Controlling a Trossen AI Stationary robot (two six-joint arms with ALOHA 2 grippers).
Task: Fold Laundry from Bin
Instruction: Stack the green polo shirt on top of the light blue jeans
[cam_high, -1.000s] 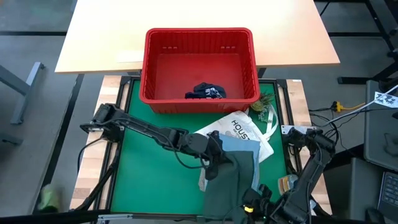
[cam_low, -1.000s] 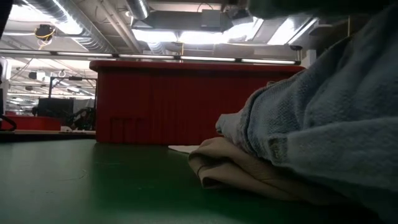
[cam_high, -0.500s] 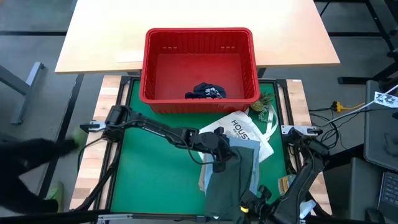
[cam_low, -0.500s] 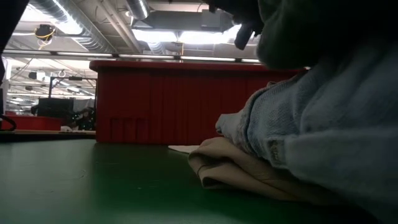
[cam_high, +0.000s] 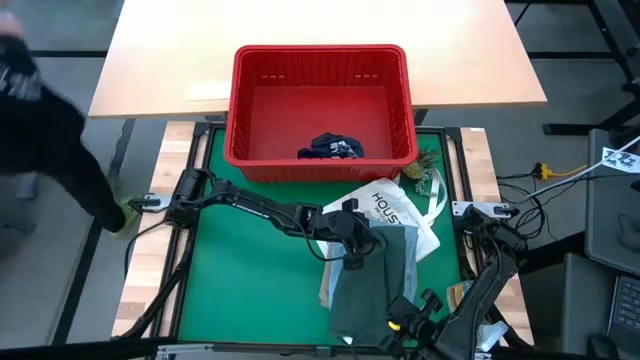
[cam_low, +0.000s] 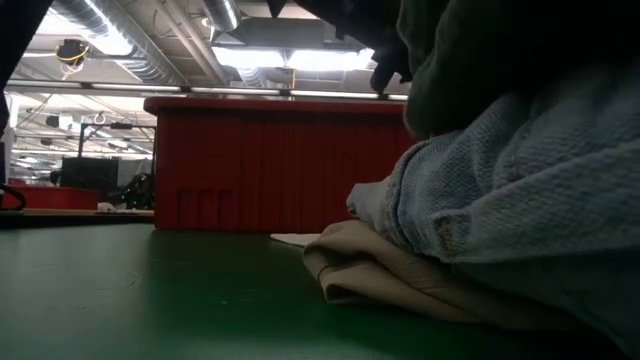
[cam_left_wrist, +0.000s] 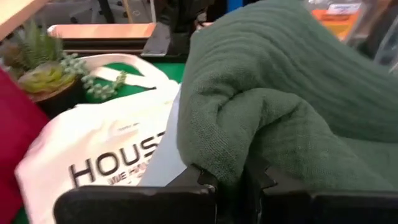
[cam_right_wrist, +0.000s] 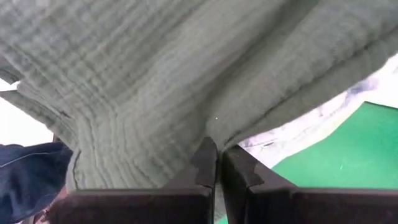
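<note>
A dark olive-green garment (cam_high: 375, 280) lies stretched between my two grippers over a light blue shirt (cam_low: 520, 190) and a beige garment (cam_low: 400, 275), on the green mat. My left gripper (cam_high: 352, 247) is shut on its far end, beside the white tote bag (cam_high: 385, 210). My right gripper (cam_high: 392, 318) is shut on its near end. Navy shorts (cam_high: 330, 148) lie on the floor of the red bin (cam_high: 320, 60) at the table's far side. My left gripper pinches a bunched fold of the green garment (cam_left_wrist: 227, 155) between its two fingers, several layers thick. The garment's far end is raised off the pile. My right gripper pinches the green garment's near edge (cam_right_wrist: 214, 127) between its two fingers. The cloth spreads away from the fingers with shallow folds.
A small potted plant (cam_high: 420, 170) stands by the bin's right near corner. The tote bag's handles (cam_high: 437, 205) trail to the right. A person in dark clothing (cam_high: 50, 130) is at the table's left side. Bare green mat (cam_high: 250, 290) lies to the left of the pile.
My left gripper has gone a little toward the table's far edge, still shut, taking the green garment's far end toward the tote bag. In the low view the green cloth has come further into sight above the blue shirt. A person has moved along the table's left side.
</note>
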